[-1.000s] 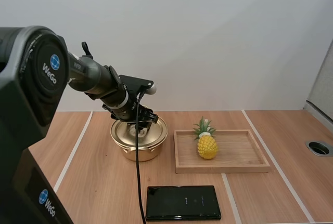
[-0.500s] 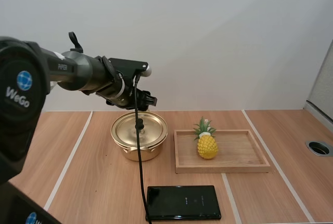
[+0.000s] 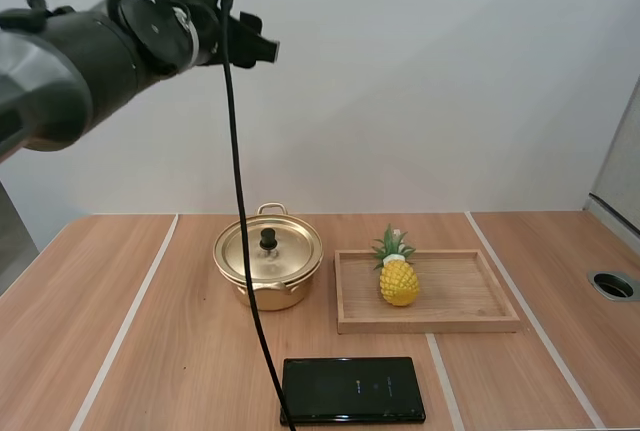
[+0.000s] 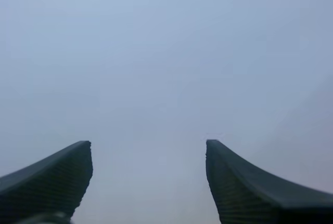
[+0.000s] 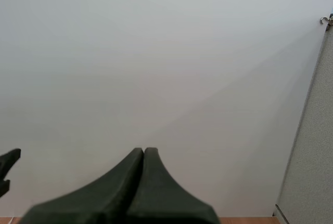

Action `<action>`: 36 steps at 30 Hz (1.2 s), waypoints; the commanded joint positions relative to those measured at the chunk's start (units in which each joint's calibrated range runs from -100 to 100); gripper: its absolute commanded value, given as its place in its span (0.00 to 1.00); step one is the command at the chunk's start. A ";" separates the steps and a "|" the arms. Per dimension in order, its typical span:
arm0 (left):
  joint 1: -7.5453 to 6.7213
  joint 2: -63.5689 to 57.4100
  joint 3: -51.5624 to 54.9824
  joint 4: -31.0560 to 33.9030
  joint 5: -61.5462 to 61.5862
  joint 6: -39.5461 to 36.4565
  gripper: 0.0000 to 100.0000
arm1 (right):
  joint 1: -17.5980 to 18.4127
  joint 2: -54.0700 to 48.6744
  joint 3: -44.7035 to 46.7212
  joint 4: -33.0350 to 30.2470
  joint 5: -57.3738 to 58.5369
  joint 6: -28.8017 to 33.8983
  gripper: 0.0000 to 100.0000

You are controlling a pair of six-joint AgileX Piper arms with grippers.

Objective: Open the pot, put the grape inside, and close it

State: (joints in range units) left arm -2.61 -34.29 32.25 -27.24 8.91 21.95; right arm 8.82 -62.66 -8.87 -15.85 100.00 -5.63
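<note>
Our left gripper (image 3: 262,43): held high over the table's (image 3: 180,351) far left side, well above everything on it. In the left wrist view, the left gripper (image 4: 148,143) has its two fingers (image 4: 57,174) spread wide, ribbed inner faces turned to each other, with nothing between them.

Our right gripper (image 5: 144,150): fingers pressed together into one dark wedge, holding nothing.

Pot (image 3: 266,286): gold, standing on the table just left of the wooden tray (image 3: 430,326).

Lid (image 3: 285,251): seated on the pot, its black knob (image 3: 267,239) upright at the centre.

Pineapple (image 3: 398,277): yellow, green-topped, upright in the tray's left half.

Black flat slab (image 3: 352,389): lying on the near table edge, in front of the pot and tray.
</note>
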 commanded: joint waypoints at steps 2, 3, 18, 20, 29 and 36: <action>-0.03 -4.45 -3.26 -0.82 -2.06 0.55 0.67 | -0.24 -0.56 0.06 -0.37 0.00 -0.37 0.00; -0.03 -5.40 -3.66 -0.82 -2.06 0.55 0.41 | -0.24 -0.56 0.06 -0.37 0.00 -0.37 0.00; -0.03 -22.99 -3.96 -1.39 -7.25 -1.57 0.00 | -0.15 -0.56 0.06 -0.27 -7.58 -2.88 0.00; -0.03 -26.05 -3.96 -1.39 -7.85 -2.60 0.00 | -0.15 -0.56 0.06 -0.06 -9.65 -2.88 0.00; -0.03 -37.87 -3.96 -1.65 -8.91 -8.00 0.00 | -0.15 -1.48 0.20 5.69 -12.38 -2.88 0.00; -0.03 -45.79 -3.96 -1.75 -6.97 -9.84 0.00 | -0.15 -9.40 7.10 6.18 -19.67 -2.93 0.00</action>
State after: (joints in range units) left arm -2.61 -78.29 28.73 -27.69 1.41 13.18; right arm 8.82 -69.03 -3.67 -9.80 82.97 -7.94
